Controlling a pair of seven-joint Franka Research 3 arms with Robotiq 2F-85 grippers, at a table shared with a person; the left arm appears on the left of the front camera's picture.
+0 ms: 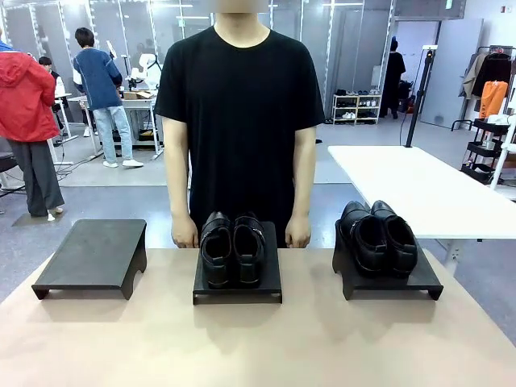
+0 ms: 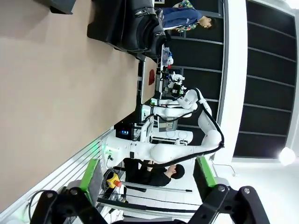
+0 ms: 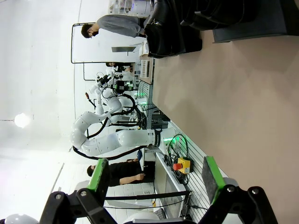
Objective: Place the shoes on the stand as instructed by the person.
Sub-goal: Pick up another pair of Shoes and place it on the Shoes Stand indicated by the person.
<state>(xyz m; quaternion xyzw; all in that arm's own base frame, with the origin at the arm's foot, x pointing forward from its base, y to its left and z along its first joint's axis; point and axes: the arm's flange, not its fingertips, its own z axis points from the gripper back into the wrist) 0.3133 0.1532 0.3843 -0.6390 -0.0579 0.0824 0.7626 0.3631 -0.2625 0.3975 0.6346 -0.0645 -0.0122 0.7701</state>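
Observation:
One pair of glossy black shoes (image 1: 232,250) sits on the middle black stand (image 1: 238,292), heels toward me. A second pair of shoes (image 1: 377,240) rests on the right stand (image 1: 395,284). The left stand (image 1: 93,254) is bare. The person (image 1: 240,105) stands at the far edge with both hands hanging at the table rim. My left gripper (image 2: 148,175) is open above the table, with nothing between its green pads (image 2: 91,175); black shoes (image 2: 140,28) show far off. My right gripper (image 3: 154,177) is also open and holds nothing, with shoes (image 3: 173,28) on a stand (image 3: 247,23) far ahead.
The tan tabletop (image 1: 242,347) stretches in front of the stands. A white table (image 1: 419,189) stands behind at the right. Other people stand far back at the left. Each wrist view shows the other white arm (image 2: 177,147) (image 3: 117,140) beside the table.

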